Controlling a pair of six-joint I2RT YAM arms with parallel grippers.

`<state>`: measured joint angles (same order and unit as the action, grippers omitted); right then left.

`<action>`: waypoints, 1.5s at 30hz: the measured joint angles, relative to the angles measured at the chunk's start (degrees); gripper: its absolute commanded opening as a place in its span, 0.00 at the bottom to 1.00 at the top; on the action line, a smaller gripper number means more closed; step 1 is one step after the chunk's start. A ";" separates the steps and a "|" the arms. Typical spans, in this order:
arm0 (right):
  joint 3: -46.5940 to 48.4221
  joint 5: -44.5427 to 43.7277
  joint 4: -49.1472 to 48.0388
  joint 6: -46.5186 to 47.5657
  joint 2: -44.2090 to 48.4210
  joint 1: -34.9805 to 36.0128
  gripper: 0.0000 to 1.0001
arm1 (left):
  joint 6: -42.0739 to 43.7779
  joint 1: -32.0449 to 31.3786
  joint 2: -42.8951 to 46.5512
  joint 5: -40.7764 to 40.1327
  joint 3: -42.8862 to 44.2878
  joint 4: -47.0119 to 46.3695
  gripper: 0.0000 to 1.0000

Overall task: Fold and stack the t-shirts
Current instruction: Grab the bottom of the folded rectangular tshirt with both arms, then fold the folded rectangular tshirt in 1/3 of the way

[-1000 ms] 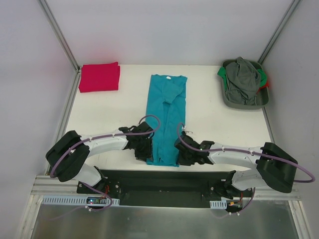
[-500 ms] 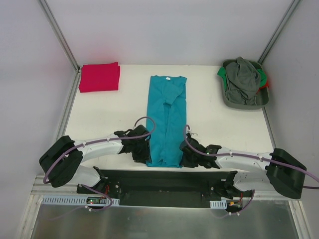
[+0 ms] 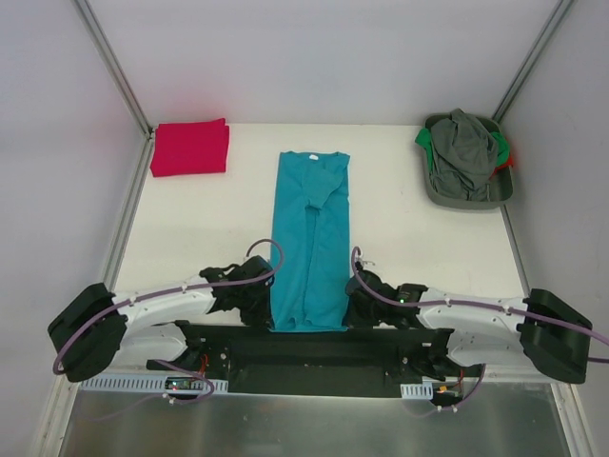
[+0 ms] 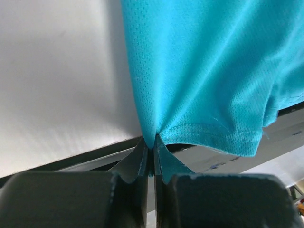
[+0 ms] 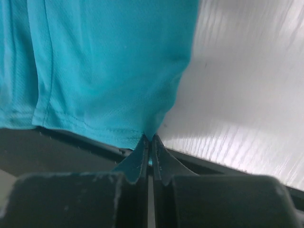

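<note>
The teal t-shirt (image 3: 310, 238) lies as a long narrow strip down the middle of the table, neck end far, hem hanging just over the near edge. My left gripper (image 3: 268, 312) is shut on its near left hem corner (image 4: 151, 137). My right gripper (image 3: 350, 312) is shut on its near right hem corner (image 5: 150, 134). The red t-shirt (image 3: 189, 148) lies folded at the far left corner.
A grey-green tray (image 3: 499, 198) with several crumpled garments stands at the far right. The black base plate (image 3: 314, 347) runs along the near edge under the hem. White walls and metal posts close in the table on three sides.
Both grippers have pulled the teal t-shirt toward the near edge. Its hem now overhangs the table and the cloth lies straighter and longer.
</note>
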<state>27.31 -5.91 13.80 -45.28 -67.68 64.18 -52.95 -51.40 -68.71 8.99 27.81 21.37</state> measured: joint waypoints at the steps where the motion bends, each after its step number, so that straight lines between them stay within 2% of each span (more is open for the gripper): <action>1: -0.68 0.48 0.26 -0.02 1.16 0.52 0.00 | -0.31 -0.02 1.79 0.04 -1.11 0.13 0.00; 5: -2.32 3.39 2.03 0.57 5.66 4.11 0.00 | -1.27 -0.02 10.14 1.36 -5.35 3.08 0.00; 11: -1.42 3.98 3.56 1.57 11.19 8.48 0.01 | -1.57 -0.07 24.81 3.04 -5.77 5.95 0.00; 21: 3.32 -0.46 5.64 3.45 11.85 8.24 0.00 | -1.53 -0.07 25.46 2.64 -2.71 8.59 0.00; 30: 7.34 -5.09 8.39 8.50 13.14 -0.46 0.01 | 3.34 0.22 13.90 -8.98 12.44 8.61 0.00; 37: 15.74 -5.46 8.02 16.72 6.60 -12.04 0.00 | 9.73 7.06 1.16 -13.03 23.58 8.52 0.00; 45: 23.19 -5.03 4.87 23.93 -4.07 -19.80 0.00 | 16.35 14.97 -12.63 -12.37 32.89 6.95 0.00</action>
<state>50.50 -10.94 18.68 -21.34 -71.75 44.38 -36.60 -36.42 -81.34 -3.38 60.71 28.32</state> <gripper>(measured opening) 0.017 0.009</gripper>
